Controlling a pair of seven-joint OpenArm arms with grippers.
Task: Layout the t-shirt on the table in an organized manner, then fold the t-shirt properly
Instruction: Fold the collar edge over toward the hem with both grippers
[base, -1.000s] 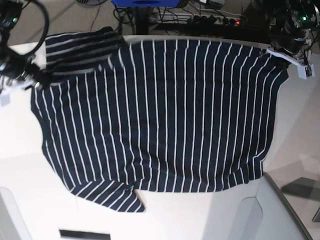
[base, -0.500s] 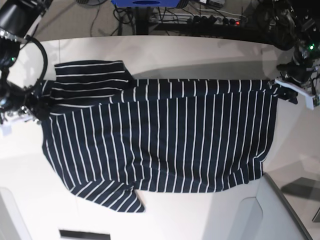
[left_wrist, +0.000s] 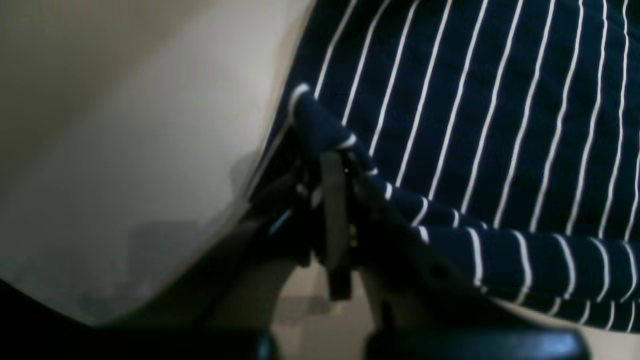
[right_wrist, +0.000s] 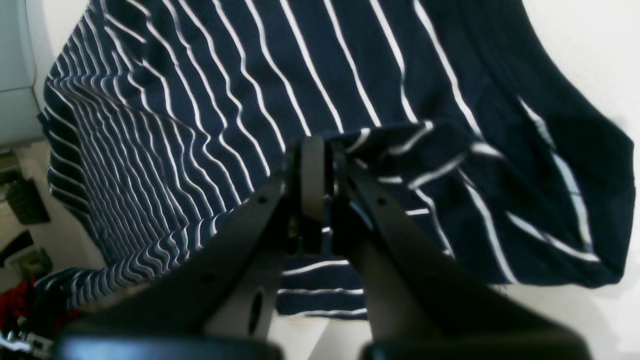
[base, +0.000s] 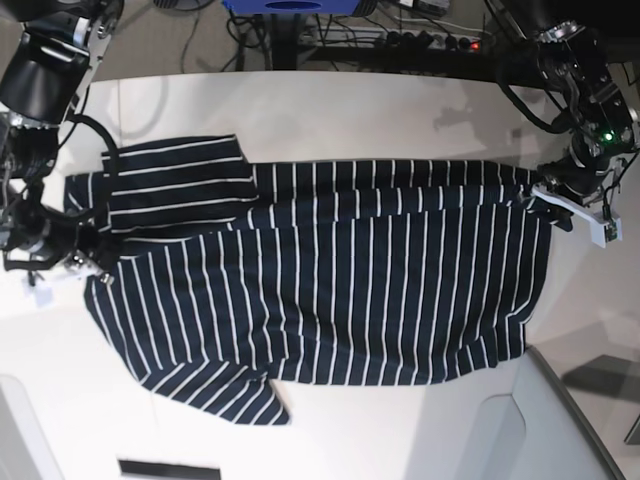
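So compared with a second ago, the far edge of the t-shirt (base: 330, 270) has come a long way toward the near side. It was stretched right up to the back of the table (base: 330, 110) and now there's a wide strip of bare white behind it. Both arms have swung in with it, carrying that edge over the rest of the shirt.

The left gripper (base: 540, 195), over on the right in the overhead view, is clamped shut on a bunched corner of the shirt; the left wrist view shows the striped cloth (left_wrist: 500, 125) pinched up between the jaws and draping off to one side. The right gripper (base: 85, 240) is doing the same at the opposite end, closed tight on a wad of fabric (right_wrist: 200, 125), with a sleeve (base: 180, 180) hanging loose beside it.

Makes sense to hold it that way, I think. One pinch at each end keeps the carried edge taut and fairly straight, so it comes down as a clean line instead of a crumpled heap. You can already see a doubled band across the top where the cloth overlaps itself.

The near half lies flat on the table, with the other sleeve (base: 235, 395) poking out at the bottom left. Looks to me like the first fold is partway over, not pressed down yet.
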